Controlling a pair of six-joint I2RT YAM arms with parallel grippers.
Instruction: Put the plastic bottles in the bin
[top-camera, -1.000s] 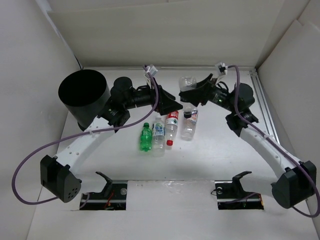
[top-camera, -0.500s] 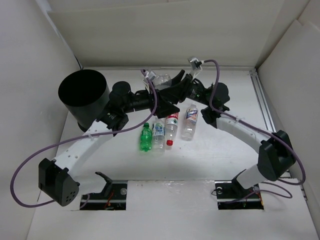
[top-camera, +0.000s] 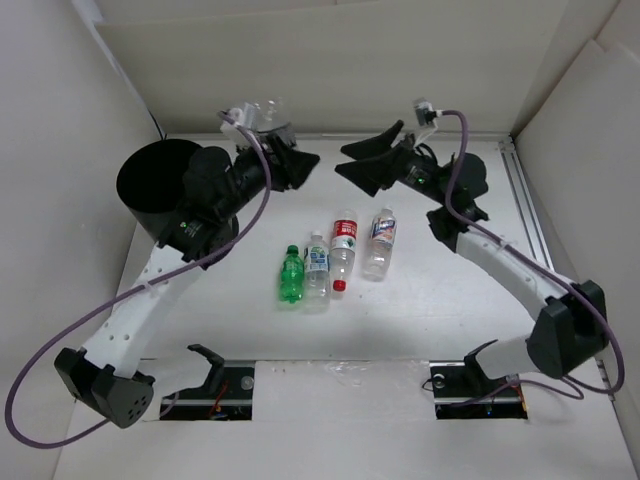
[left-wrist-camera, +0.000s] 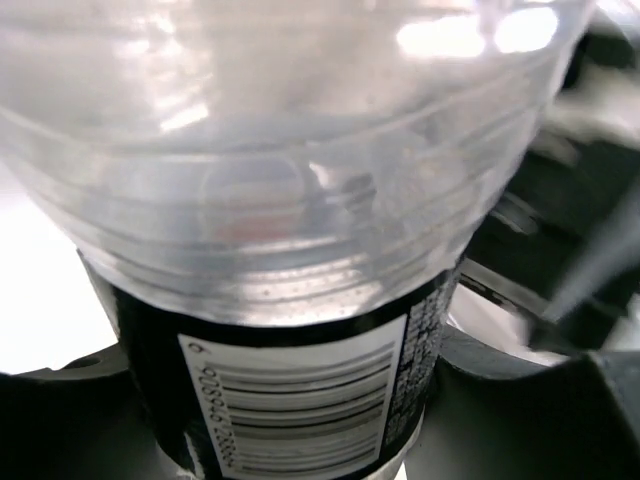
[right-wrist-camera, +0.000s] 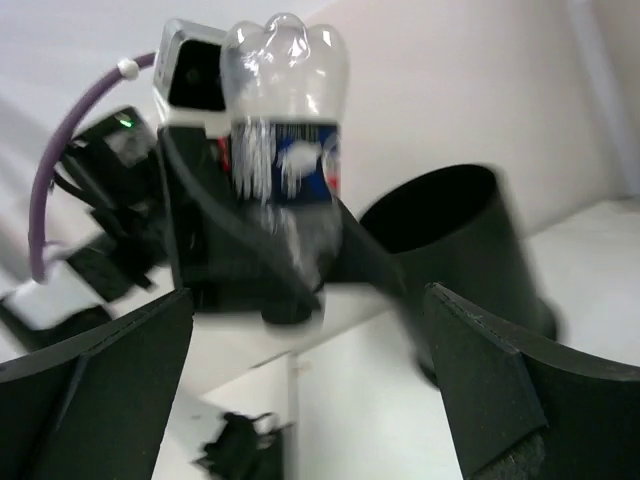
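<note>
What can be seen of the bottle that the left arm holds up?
The held bottle is clear plastic, ribbed, with a dark label bearing a barcode and blue and red marks. Its lobed base points up in the right wrist view. The left end effector is closed on its lower part. It hangs above the table, beside the bin, not over its opening.
</note>
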